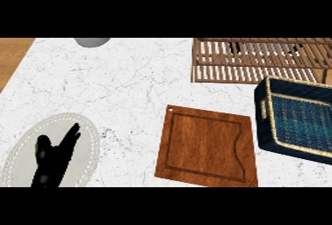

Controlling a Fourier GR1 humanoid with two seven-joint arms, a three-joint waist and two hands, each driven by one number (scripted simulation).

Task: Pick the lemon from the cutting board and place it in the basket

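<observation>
- Nearest of all, at the lower left, the left hand [52,160] shows black over a pale oval plate [88,132] with a beaded rim; its fingers are straight and spread apart, pointing toward the far side, and it holds nothing.
- The far, left and right parts of that plate's rim stay uncovered; it lies on the white marbled worktop [110,83].
- To the right of the plate, in the near middle, lies a wooden cutting board [206,147], dark reddish brown, with a groove running round inside its edge and a small hole at its far left corner. It is turned a little askew on the worktop.
- No lemon shows on the cutting board, and I cannot tell where the lemon is.
- Just right of the board, at the right edge, stands the basket [272,132], dark blue with a straw-coloured trim and a blue checked lining. What shows of its inside holds no lemon.
- Beyond the basket, at the far right, sits a slatted wooden rack [259,66].
- At the far edge, left of centre, part of a grey rounded object [92,41] peeks in.
- The right hand is out of sight.
</observation>
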